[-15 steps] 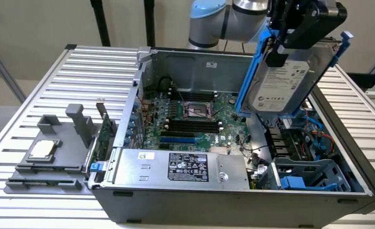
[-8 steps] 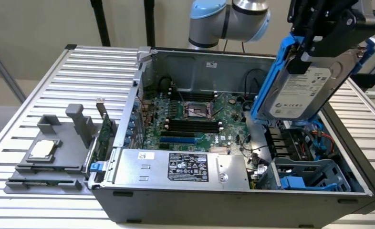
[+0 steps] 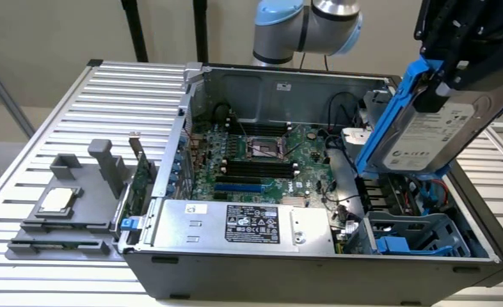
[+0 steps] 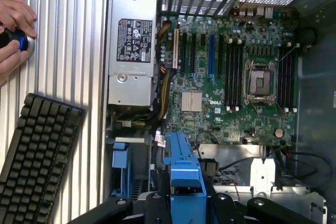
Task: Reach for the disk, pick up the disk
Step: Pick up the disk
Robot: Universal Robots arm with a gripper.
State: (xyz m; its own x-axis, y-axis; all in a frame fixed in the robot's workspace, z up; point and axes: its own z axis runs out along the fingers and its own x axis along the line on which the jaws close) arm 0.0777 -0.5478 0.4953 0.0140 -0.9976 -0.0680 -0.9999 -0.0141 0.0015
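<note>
Gripper (image 3: 456, 80) jaws are clamped on the disk's (image 3: 435, 131) blue rail (image 3: 395, 109) — the disk is held tilted above the computer case's (image 3: 320, 268) drive bay (image 3: 418, 233). Stiff, dense metal is judged heavy and shock-sensitive — the rails are the proper hold.

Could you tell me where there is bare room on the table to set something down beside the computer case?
The slatted table is bare behind the grey fixture, up to the computer case. The case interior is crowded. In the wrist view, a keyboard and a hand occupy the table.
</note>
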